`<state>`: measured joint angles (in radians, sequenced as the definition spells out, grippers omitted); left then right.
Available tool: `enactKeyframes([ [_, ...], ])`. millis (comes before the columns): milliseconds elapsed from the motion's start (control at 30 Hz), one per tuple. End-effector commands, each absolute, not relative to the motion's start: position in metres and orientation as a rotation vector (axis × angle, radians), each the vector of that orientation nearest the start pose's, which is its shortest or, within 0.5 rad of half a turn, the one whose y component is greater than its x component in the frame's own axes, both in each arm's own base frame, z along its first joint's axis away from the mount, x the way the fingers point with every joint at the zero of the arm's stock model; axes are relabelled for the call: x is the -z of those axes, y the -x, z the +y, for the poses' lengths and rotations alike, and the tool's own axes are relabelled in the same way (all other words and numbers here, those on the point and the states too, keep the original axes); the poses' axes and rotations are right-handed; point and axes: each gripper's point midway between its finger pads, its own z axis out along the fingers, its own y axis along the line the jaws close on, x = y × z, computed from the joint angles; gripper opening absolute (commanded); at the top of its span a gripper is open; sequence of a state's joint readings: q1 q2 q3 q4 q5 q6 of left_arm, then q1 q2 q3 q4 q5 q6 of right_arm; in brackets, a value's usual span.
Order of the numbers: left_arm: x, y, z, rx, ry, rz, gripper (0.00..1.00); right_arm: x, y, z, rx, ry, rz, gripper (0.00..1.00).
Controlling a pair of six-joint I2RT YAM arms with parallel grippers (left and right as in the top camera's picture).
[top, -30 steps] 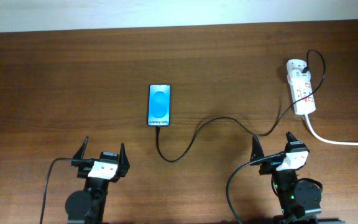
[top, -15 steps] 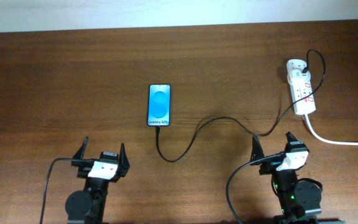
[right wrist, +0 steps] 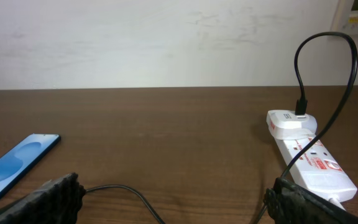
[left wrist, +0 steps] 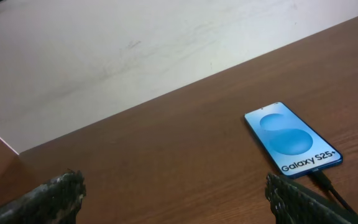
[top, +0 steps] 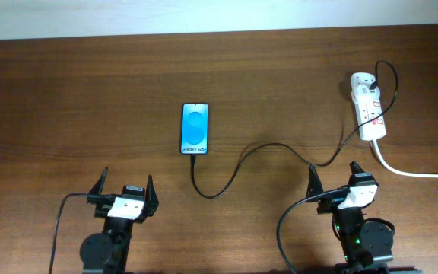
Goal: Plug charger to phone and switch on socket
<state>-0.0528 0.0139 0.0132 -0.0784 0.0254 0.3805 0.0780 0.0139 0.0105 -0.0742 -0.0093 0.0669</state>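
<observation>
Two arms sit folded low at the near table [top: 90, 91] edge, well apart, wrists aimed fwd toward the far side. The left gripper [top: 128, 176] has its fingers [left wrist: 53, 198] spread wide w/ nothing btw them, touching nothing, over bare wood. The right gripper [top: 333, 170] is in the same pose, fingers [right wrist: 303, 202] wide apart and empty. The charger [top: 242, 160] cable crosses the wood just ahead of it, not gripped. Farther out at mid-table, ahead and to the right of the left gripper, the phone [top: 195, 128] lies flat, screen up, blue, "Galaxy S25+" text at its near end. The charger tip meets the phone's near short edge. From there the cable dips toward the arms, curves right past the right gripper and climbs to the socket [top: 369, 110]. The socket lies flat at far right, lengthwise approx near-to-far. The cable arcs over it and drops into a white adapter [right wrist: 288, 121] seated at its far end. A thick white cord [top: 417, 173] leaves the socket's near end and runs off right. Switch position: too small to tell.
</observation>
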Motion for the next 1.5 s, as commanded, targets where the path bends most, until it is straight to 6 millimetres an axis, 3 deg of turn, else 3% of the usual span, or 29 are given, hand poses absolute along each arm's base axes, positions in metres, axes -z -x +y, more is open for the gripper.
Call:
enactKeyframes([
  [0,-0.156,-0.245,-0.016,-0.226,-0.364,1.614,0.99,-0.156,-0.245,0.021,-0.116,0.024,1.649,0.98],
  [700,-0.156,-0.245,-0.016,-0.226,-0.364,1.614,0.99,-0.162,-0.246,0.017,-0.100,0.009,1.624,0.98],
  [800,-0.156,-0.245,-0.016,-0.226,-0.364,1.614,0.99,-0.165,-0.245,0.025,-0.138,0.045,1.613,0.98],
  [1200,-0.156,-0.245,-0.016,-0.226,-0.364,1.614,0.99,-0.186,-0.246,-0.020,0.068,-0.166,1.542,0.98],
  [1467,-0.156,-0.245,-0.016,-0.226,-0.364,1.614,0.99,-0.226,-0.263,-0.038,0.138,-0.216,1.648,0.98],
])
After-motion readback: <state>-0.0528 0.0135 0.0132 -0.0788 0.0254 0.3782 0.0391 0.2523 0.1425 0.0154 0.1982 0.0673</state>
